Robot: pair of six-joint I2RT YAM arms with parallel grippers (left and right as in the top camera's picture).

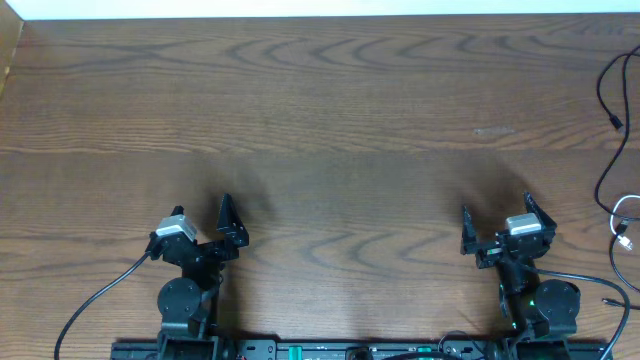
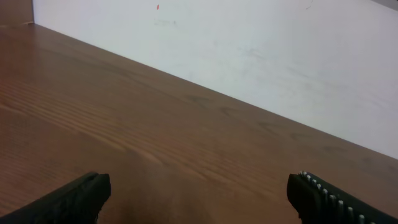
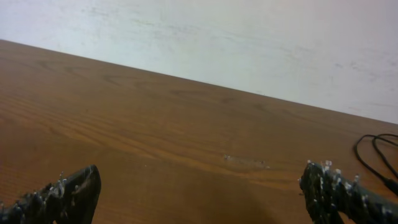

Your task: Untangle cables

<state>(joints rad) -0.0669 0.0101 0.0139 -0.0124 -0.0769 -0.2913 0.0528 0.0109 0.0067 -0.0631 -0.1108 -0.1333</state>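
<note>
The cables lie at the table's far right edge. A thin black cable curves down the edge in the overhead view, and a white cable with a small plug lies below it. Both run out of view to the right. A loop of the black cable shows at the right edge of the right wrist view. My left gripper is open and empty over bare wood at the front left. My right gripper is open and empty at the front right, well left of the cables.
The wooden table ends at a white wall at the back. The arms' own thicker black cables trail at the front edge by both bases.
</note>
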